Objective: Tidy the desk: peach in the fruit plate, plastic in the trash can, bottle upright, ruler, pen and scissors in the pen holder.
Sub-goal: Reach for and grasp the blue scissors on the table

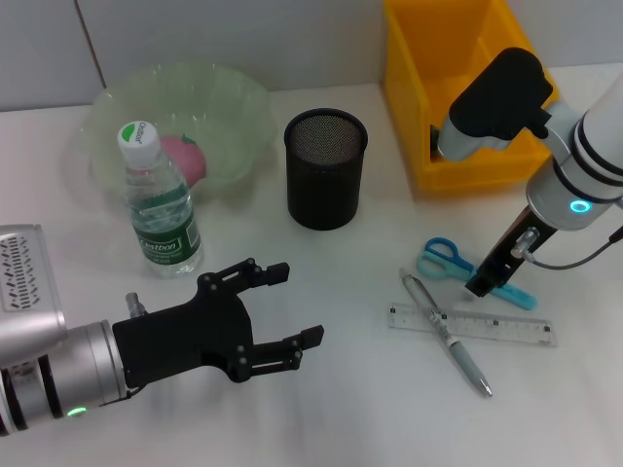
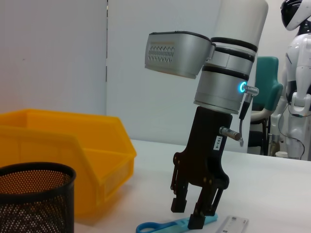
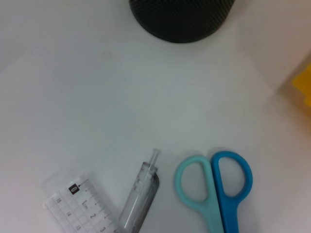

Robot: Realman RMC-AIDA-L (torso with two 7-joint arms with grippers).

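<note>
The blue scissors lie on the white desk, their handles toward the black mesh pen holder. My right gripper points down at the scissors' blades. From the left wrist view its fingers stand slightly apart, tips at the scissors. The pen lies across the clear ruler. A bottle stands upright by the green fruit plate, which holds the peach. My left gripper hovers open and empty near the front. The plastic is out of view.
A yellow bin stands at the back right, just behind my right arm. The pen holder sits between the plate and the bin. Pen and ruler lie close beside the scissors.
</note>
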